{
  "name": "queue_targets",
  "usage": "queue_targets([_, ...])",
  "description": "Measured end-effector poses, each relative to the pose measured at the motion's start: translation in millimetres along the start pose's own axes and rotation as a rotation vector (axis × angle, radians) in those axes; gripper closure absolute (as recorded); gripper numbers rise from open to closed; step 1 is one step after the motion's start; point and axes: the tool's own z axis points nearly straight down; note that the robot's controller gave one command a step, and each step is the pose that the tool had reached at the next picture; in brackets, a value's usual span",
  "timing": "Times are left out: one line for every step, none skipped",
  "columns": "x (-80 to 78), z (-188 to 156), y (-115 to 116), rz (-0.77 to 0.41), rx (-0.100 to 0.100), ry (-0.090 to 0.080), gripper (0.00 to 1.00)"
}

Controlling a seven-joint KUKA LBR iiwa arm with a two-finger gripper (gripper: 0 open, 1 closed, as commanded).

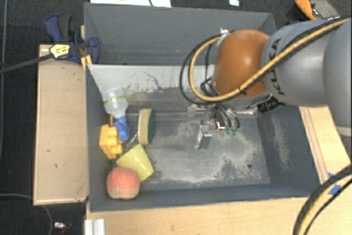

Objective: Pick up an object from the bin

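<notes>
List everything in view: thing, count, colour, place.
Grey metal bin: one, grey, centre.
Clear plastic bottle: one, clear with a blue end, far end of the left cluster.
Round sponge disc: one, yellow-green, on edge, right of the bottle.
Yellow blocky plastic toy: one, by the left wall.
Yellow plastic cup: one, on its side, near left.
Round peach-like fruit: one, pink-orange, near-left corner.
Grey robot arm with orange wrist cover: one, reaching in from the right, over bare floor mid-bin.

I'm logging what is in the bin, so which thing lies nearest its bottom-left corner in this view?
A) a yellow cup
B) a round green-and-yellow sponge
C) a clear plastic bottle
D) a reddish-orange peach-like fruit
D: the peach-like fruit sits right in that corner, with the yellow cup lying on its side just above it and the clear plastic bottle much farther up that side.
</notes>
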Motion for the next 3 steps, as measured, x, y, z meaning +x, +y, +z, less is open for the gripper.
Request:
queue_targets([-1.9, -5, 0, 0.002, 0.0, -0.008, 0.0])
queue_targets([-3.9, 22, 49, -0.317, 0.002, -0.008, 0.0])
queue_targets([-6.4, 12, 48, -0.449, 0.0, -0.012, 0.0])
